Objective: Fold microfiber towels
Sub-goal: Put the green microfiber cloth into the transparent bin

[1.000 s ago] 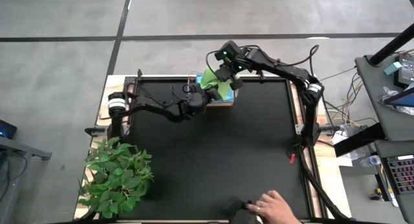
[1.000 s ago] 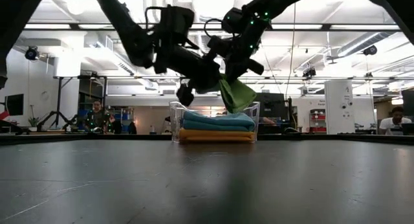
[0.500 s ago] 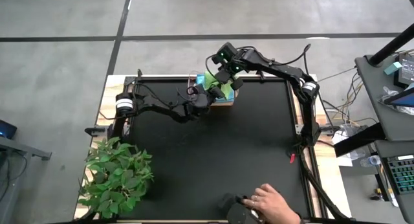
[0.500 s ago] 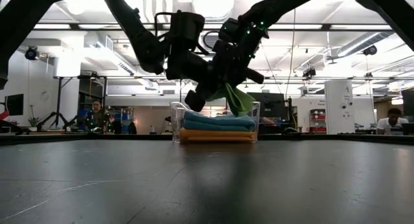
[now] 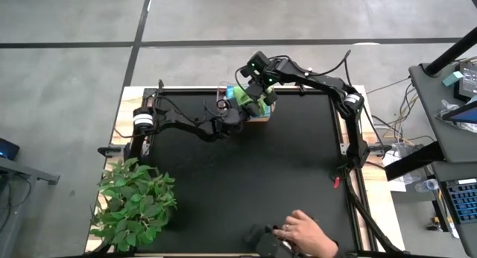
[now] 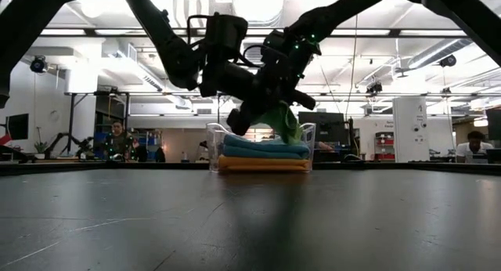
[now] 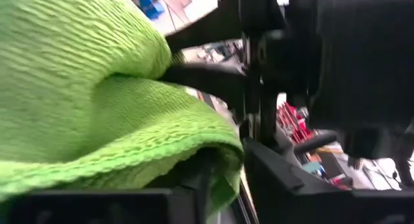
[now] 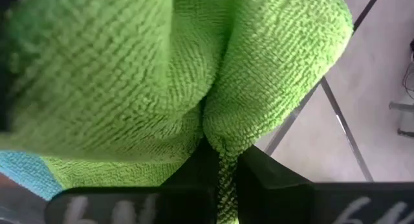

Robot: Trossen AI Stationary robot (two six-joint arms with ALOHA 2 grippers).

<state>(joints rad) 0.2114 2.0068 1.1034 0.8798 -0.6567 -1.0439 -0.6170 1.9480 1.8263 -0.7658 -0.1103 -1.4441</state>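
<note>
Above the clear bin (image 6: 260, 148), the lime green towel (image 6: 280, 121) has sunk toward the stacked towels (image 6: 263, 153). The right gripper (image 5: 257, 99) fingers stay pinched on it. The left gripper (image 5: 232, 113) fingers have begun to part, so release looks close.

From above, the stack in the clear bin (image 5: 257, 118) is mostly buried under both arms, so only slivers show. The green towel (image 8: 162, 75) runs off the edges of both wrist shots, and the person's hand (image 5: 302, 232) gets cropped at the bottom edge.
</note>
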